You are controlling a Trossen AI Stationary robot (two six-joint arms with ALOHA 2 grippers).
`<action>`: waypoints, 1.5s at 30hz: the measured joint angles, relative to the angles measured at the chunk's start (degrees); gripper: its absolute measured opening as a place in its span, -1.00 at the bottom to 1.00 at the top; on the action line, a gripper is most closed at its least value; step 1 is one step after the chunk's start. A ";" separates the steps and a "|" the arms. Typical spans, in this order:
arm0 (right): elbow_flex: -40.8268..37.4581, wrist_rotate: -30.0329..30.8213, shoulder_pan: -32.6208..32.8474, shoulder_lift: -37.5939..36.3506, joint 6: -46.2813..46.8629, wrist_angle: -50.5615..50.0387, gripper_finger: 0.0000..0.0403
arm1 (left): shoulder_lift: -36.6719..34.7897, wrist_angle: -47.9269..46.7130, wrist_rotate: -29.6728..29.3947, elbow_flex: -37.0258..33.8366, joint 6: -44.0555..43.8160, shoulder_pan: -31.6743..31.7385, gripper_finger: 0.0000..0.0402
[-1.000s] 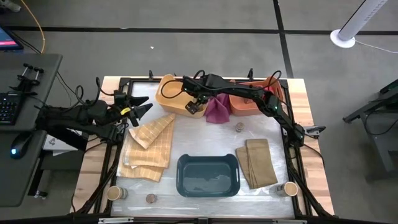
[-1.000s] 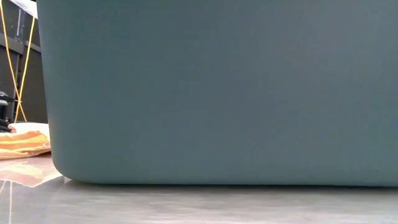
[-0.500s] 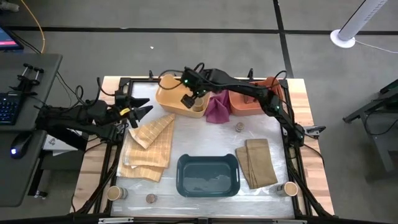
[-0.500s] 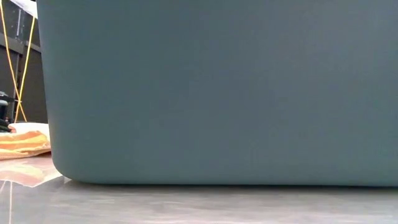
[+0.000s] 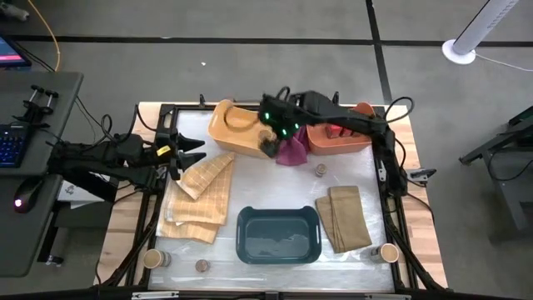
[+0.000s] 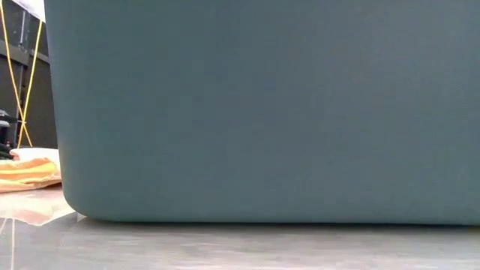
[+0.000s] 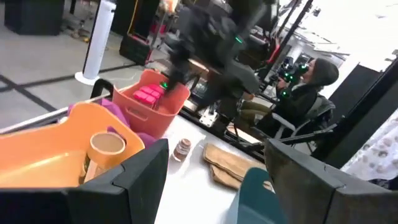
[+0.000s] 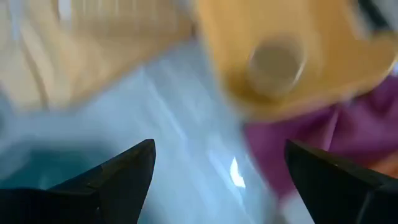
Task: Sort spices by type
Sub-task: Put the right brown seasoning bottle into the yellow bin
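The right gripper (image 5: 271, 143), jaws open and empty, has withdrawn from the yellow bin (image 5: 229, 129), leaving a tan cylinder (image 7: 107, 145) sorted inside.

Both arms are of dark, near-black construction, built from slim tubular links joined by bulkier housings. The left arm (image 5: 100, 157) carries a small yellow marking near its wrist and black cabling running alongside its links. The right arm (image 5: 350, 125) shows lit green indicator lights at its wrist housing, with black cable looped near its elbow. In both wrist views, each arm's own fingers (image 7: 134, 171) appear as matte dark wedge-shaped plates with angular edges.
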 joint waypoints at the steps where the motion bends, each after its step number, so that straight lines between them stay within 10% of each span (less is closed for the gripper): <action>1: 0.00 -0.03 1.62 -0.24 1.13 -2.71 0.74 | 0.08 0.16 0.08 0.00 0.69 0.00 0.24; 13: -18.85 -2.60 24.23 -6.79 21.07 -7.97 0.74 | 2.32 0.29 6.55 0.00 -3.82 -0.26 0.24; 26: -66.16 -12.54 44.80 -43.64 84.12 8.47 0.74 | 2.81 0.47 6.42 0.00 -6.93 -0.15 0.24; 45: -73.22 -21.53 63.68 -45.27 103.49 13.99 0.74 | 3.31 0.54 4.50 0.00 -9.62 -0.15 0.24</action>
